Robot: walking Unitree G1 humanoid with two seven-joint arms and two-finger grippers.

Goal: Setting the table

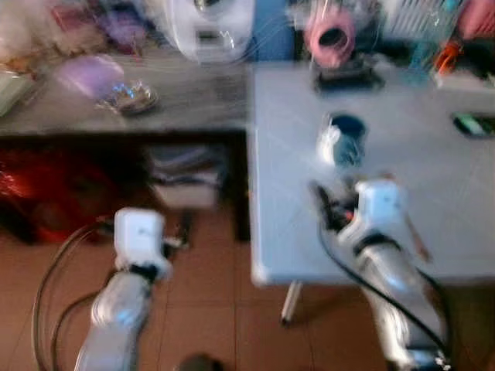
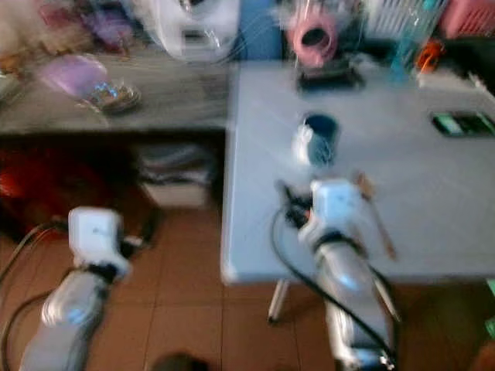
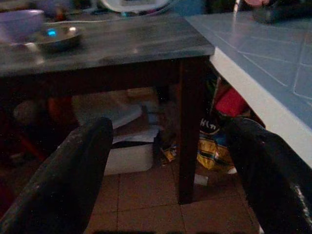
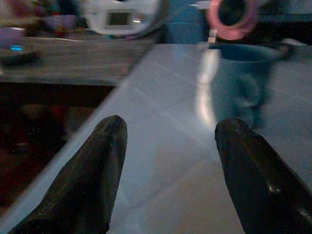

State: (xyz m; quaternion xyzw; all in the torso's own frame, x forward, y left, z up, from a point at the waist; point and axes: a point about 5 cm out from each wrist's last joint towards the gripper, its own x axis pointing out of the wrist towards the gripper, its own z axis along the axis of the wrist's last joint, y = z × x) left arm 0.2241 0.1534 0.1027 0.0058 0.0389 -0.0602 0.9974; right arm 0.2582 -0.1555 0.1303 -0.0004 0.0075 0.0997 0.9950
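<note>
While the head views are blurred, they show a dark blue ceramic mug (image 1: 346, 140) standing on the pale blue tiled table (image 1: 433, 232), just ahead of the right arm.

From the left wrist, the left gripper (image 3: 170, 165) is spread open above the floor beside a dark wooden side table (image 3: 117, 48).

From the right wrist, the right gripper (image 4: 168, 175) is open and empty, aimed at the mug. It is probably rigid, glazed, slippery and breakable; grasp across the body.

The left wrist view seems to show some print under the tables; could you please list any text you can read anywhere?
Yellow bag under the blue table: white letters, too blurred to read.
White appliance display: too blurred to read.
No other text is legible.
</note>
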